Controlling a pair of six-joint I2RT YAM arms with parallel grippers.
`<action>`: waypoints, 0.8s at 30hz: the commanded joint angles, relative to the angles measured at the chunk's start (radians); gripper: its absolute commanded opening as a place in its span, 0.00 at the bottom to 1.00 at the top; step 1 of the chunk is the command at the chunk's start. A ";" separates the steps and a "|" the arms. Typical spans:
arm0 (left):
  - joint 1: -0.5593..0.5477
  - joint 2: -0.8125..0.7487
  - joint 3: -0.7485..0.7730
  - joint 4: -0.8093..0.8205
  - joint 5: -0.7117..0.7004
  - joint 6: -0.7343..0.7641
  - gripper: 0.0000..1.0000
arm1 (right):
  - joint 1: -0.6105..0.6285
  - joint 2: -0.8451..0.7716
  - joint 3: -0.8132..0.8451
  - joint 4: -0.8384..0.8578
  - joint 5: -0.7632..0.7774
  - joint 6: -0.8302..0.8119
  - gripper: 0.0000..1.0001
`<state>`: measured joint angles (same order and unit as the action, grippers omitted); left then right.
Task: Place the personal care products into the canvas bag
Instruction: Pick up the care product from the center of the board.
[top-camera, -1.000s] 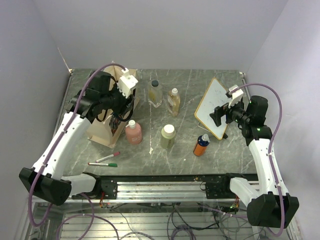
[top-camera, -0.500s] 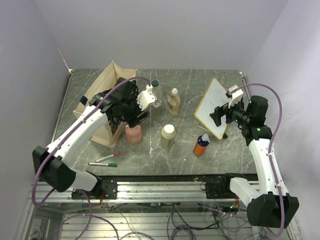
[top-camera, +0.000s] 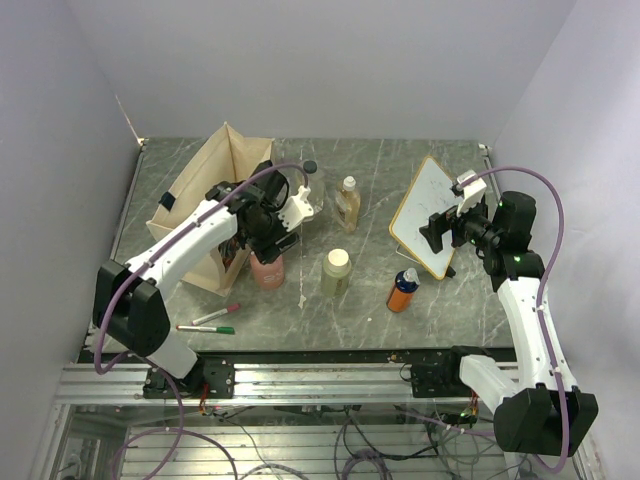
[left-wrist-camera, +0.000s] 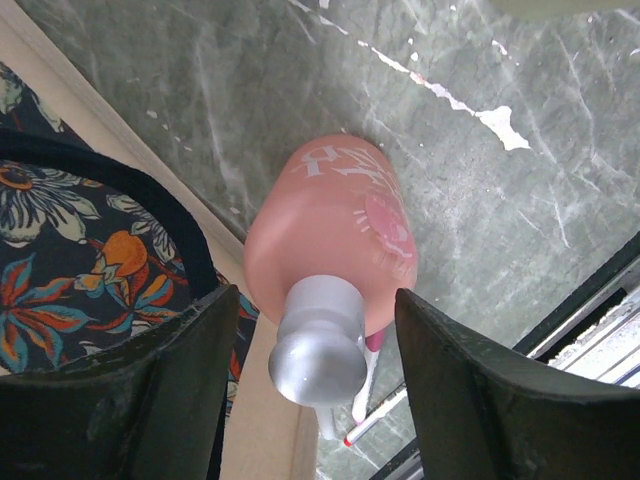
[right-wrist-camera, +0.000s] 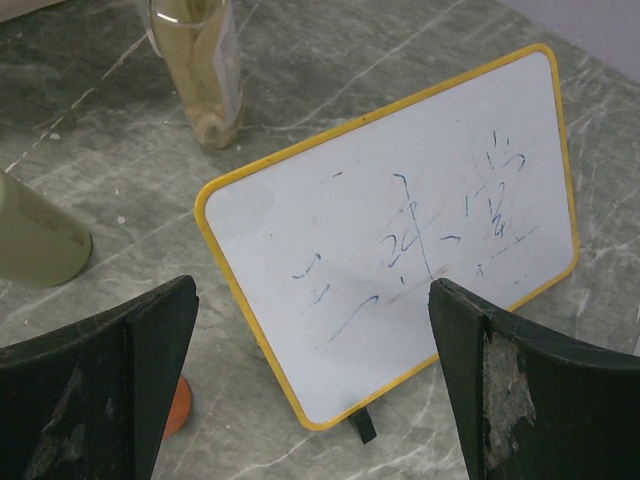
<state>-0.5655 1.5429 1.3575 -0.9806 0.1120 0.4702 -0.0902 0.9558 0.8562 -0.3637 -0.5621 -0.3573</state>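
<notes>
The salmon-pink bottle stands just right of the canvas bag. My left gripper hovers right over it. In the left wrist view the white cap sits between the two open fingers with a gap on each side, the pink body below. The clear black-capped bottle, amber bottle, pale green bottle and orange bottle stand on the table. My right gripper hangs open and empty in front of the whiteboard.
A red marker and a green marker lie near the front edge, left of centre. The bag's floral print and dark strap sit close beside the left finger. The yellow-framed whiteboard leans upright, with the amber bottle to its left.
My left arm moved down over the salmon-pink bottle, and its jaws widened. The right arm and all bottles stayed put.
</notes>
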 joint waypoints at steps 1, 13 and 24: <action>-0.008 -0.006 -0.019 -0.023 -0.022 -0.033 0.71 | 0.000 -0.010 -0.012 0.016 -0.010 -0.012 1.00; -0.008 -0.048 -0.042 0.003 -0.020 -0.053 0.56 | 0.001 0.001 -0.008 0.007 -0.024 -0.016 1.00; -0.010 -0.041 -0.001 -0.030 0.000 -0.018 0.25 | 0.001 -0.004 -0.010 0.004 -0.028 -0.022 1.00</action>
<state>-0.5674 1.5146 1.3216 -0.9821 0.1112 0.4305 -0.0902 0.9585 0.8558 -0.3645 -0.5770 -0.3641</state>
